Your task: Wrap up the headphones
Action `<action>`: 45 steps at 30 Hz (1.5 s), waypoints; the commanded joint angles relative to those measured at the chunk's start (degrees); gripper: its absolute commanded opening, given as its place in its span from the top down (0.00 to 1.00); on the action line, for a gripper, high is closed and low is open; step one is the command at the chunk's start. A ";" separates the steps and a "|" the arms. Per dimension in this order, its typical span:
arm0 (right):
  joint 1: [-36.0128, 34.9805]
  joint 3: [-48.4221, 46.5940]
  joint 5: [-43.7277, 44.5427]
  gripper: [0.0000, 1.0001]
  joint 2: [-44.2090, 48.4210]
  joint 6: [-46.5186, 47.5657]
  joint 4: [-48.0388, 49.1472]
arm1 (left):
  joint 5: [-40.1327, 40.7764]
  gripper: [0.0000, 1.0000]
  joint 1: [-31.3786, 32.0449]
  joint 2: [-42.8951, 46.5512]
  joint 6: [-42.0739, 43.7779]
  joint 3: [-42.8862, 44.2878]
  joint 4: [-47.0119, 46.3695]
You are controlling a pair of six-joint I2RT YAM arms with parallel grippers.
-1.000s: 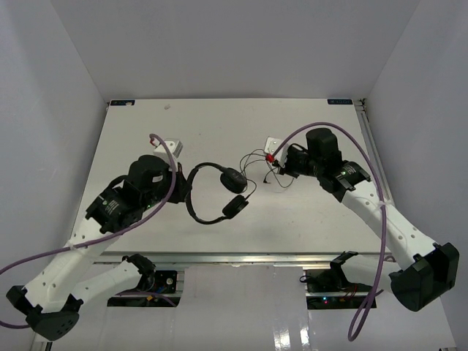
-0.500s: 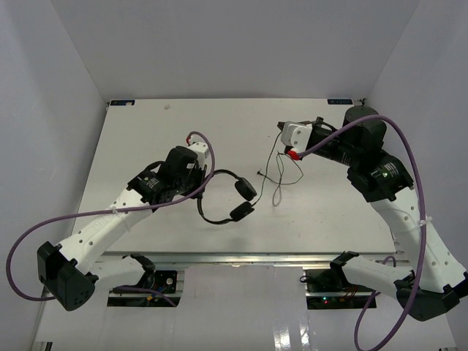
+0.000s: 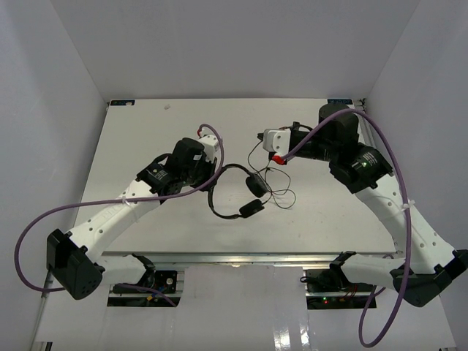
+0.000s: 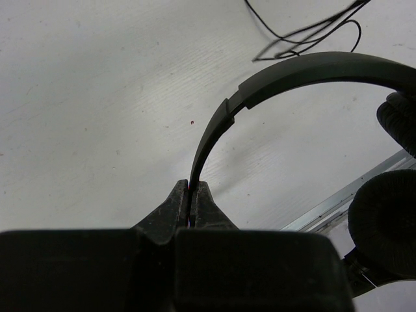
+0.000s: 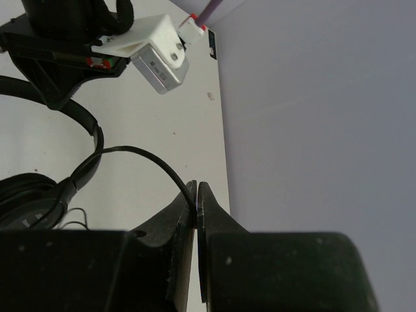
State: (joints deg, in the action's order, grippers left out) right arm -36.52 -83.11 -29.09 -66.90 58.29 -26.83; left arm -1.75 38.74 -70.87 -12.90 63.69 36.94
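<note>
The black headphones point(image 3: 235, 191) hang just over the table middle, earcups point(image 3: 255, 184) to the right. My left gripper point(image 3: 214, 180) is shut on the thin headband point(image 4: 292, 71); the left wrist view shows its tips point(image 4: 193, 192) pinching the band's middle, with two padded earcups point(image 4: 383, 227) at right. My right gripper point(image 3: 259, 139) is shut on the thin black cord point(image 5: 143, 156), pinched at its tips point(image 5: 197, 190). The cord point(image 3: 281, 191) trails in loose loops on the table right of the earcups. The headband point(image 5: 84, 130) and one earcup point(image 5: 29, 198) show in the right wrist view.
White table point(image 3: 146, 131) with a metal rail along the near edge point(image 3: 248, 256). Grey walls enclose left, back and right. Purple arm cables point(image 3: 380, 146) arch over both arms. The left arm's wrist camera point(image 5: 156, 58) shows close in the right wrist view.
My left arm carried the headphones further right toward the table middle. My right arm rose and moved slightly left, bringing the held cord close to the earcups; the cord's loops shifted.
</note>
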 commanded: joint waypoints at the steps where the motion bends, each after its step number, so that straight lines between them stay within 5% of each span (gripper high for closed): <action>1: -3.17 -2.81 1.62 0.92 -1.20 -1.34 2.99 | -3.97 1.00 -0.07 -1.22 0.51 2.58 -3.28; 19: -5.45 -7.43 10.65 0.92 -6.40 -6.93 8.46 | -2.28 1.00 -0.05 -3.29 -3.32 -0.99 -10.65; 45: -6.89 1.68 12.09 0.92 -5.60 -4.22 6.08 | -2.28 1.00 0.03 0.08 -4.25 -3.79 -18.40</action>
State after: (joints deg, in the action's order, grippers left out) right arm -42.90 -82.96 -18.09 -73.43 52.95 -21.73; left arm -3.42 38.74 -75.06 -17.20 59.42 21.37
